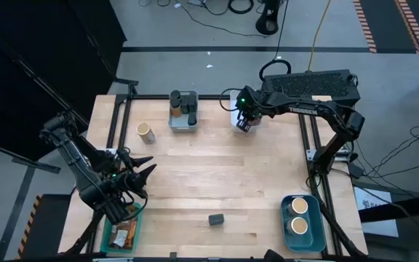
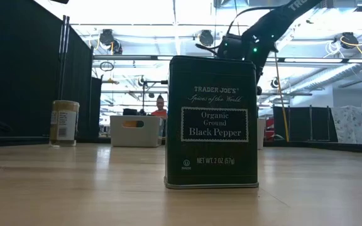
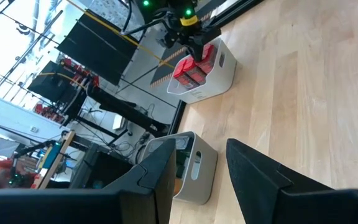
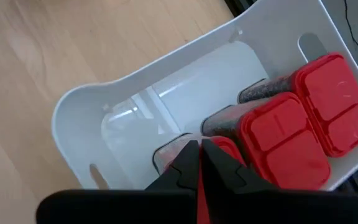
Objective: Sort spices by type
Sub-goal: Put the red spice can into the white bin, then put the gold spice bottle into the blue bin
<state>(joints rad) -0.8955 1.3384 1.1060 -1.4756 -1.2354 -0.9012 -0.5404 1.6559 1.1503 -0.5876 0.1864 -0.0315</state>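
The red-lidded spice container [image 4: 194, 152] at the tips of the right gripper [image 4: 199, 167] sits inside the white bin [image 4: 86, 112] at the far edge of the table, beside two more red-lidded containers [image 4: 303, 134] already standing there. These are small rigid boxes with hard plastic lids; judged light, stiff and somewhat slick on the flat faces, so a hold across two opposite side walls just below the lid should be the most secure. The right gripper's fingers are drawn fully together over that lid, and whether they pinch any part of it is hard to judge, because the fingers cover the contact point. The black pepper tin [image 2: 212, 122] stands upright near the front middle of the table; as a metal box it should be stiff, light and smooth, best taken across its narrow sides. A tan-topped jar [image 1: 145, 132] stands alone left of the grey bin [image 1: 183, 122]. The left gripper [image 1: 142, 175] hovers above the front left of the table with its fingers partly apart and nothing between them. The contents of the teal bin [image 1: 109, 234] are partly hidden by the left arm.
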